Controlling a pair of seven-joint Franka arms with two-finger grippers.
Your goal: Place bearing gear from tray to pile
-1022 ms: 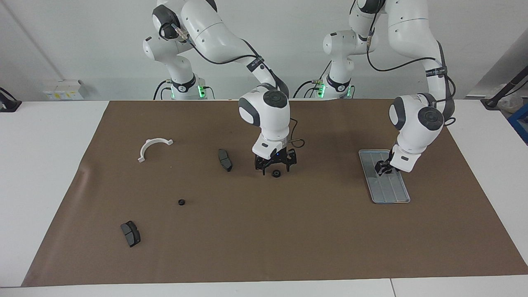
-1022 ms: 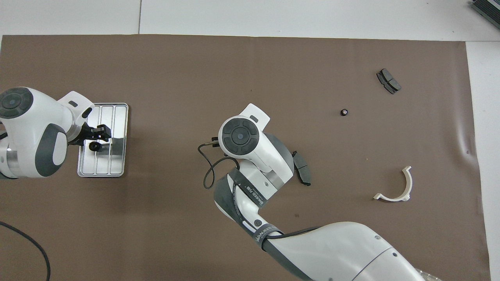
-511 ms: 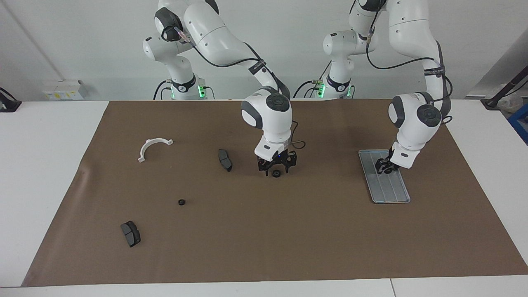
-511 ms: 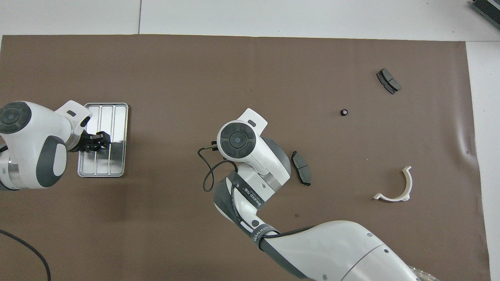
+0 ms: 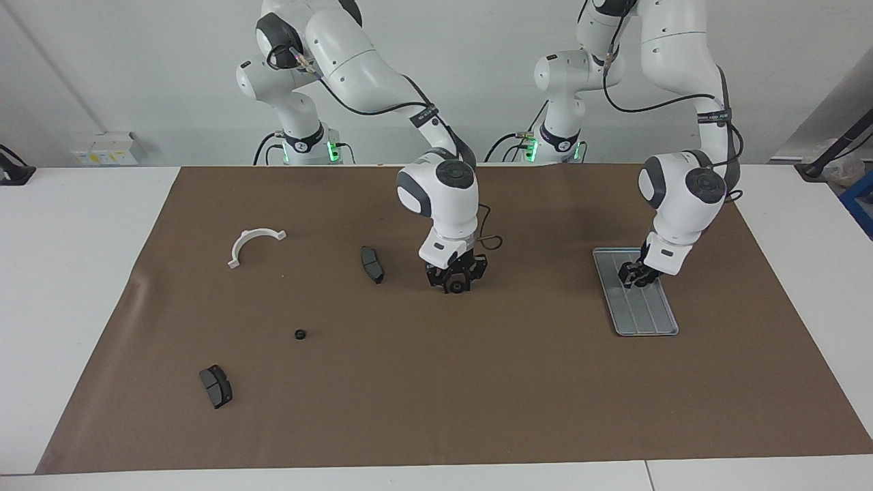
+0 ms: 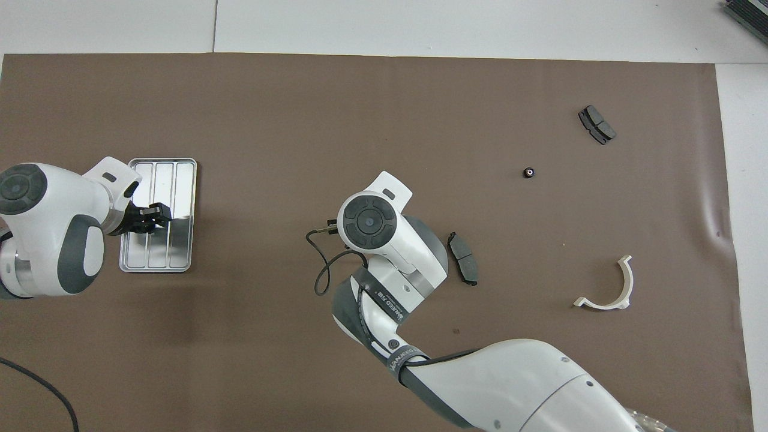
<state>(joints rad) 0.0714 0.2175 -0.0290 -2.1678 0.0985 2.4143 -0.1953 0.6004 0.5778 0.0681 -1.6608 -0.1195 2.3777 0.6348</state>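
Item 1, position. My left gripper [image 5: 633,276] is low over the tray [image 5: 644,317], at the half of the tray nearer the robots. I cannot make out a bearing gear on the bare ridged metal around it. I judge that the gear lies directly beneath this gripper, hidden by it in both views. Whether the left gripper is open, closed or already gripping, I cannot tell.

Item 2, second arm. My right gripper [image 5: 455,278] is low over one black gear [image 5: 453,288] on the middle of the brown mat [image 5: 477,395], just beside a dark brake pad [image 5: 372,264]. It is partly open and closing. A second loose gear [image 5: 299,334] lies well apart, farther from the robots and toward the right arm's end.

Item 3, orientation. The tray's long axis runs away from the robots. A ring gear is round, so it has no long axis and no heading.

Item 4, assessment. The left arm is the nearer one to the tray. The carry must run toward the right arm's end.
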